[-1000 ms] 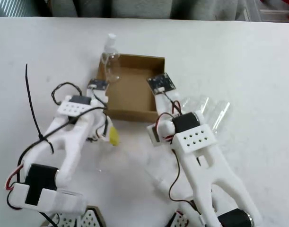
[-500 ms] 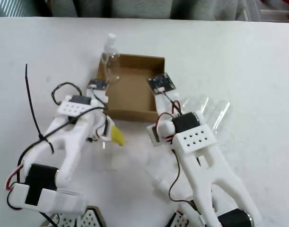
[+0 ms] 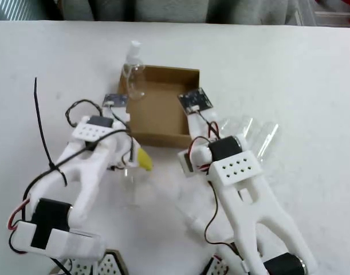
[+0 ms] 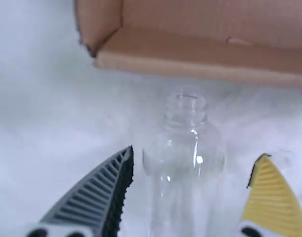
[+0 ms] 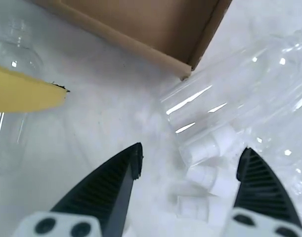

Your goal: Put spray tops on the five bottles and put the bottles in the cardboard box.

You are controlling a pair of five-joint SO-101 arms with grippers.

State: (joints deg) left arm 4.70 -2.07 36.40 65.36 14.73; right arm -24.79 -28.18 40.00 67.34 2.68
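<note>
The right pincer (image 5: 193,149) hangs spread over a small heap of white spray tops (image 5: 210,177) on the counter (image 3: 312,69). The tops lie by the bases of several clear bottles (image 5: 225,94) lying on their sides just past the cardboard box's (image 3: 163,139) near corner. Beside it, the left pincer (image 4: 195,153) is also spread, its grey and yellow jaws on either side of an uncapped bottle (image 4: 183,163) whose open neck points toward the box wall. Whether that bottle stands or lies cannot be told.

The step in hand appears to be grasping this bare bottle for capping. It likely goes best if the left jaws close on the wide body below the shoulder, centred, since clear plastic this smooth could squirt sideways from an off-centre pinch. The neck should be kept free and steady. The right pincer should probably single out one top, taking it by its collar, not the whole heap.

Farther off, a capped bottle (image 3: 133,69) stands at the box's far corner.
</note>
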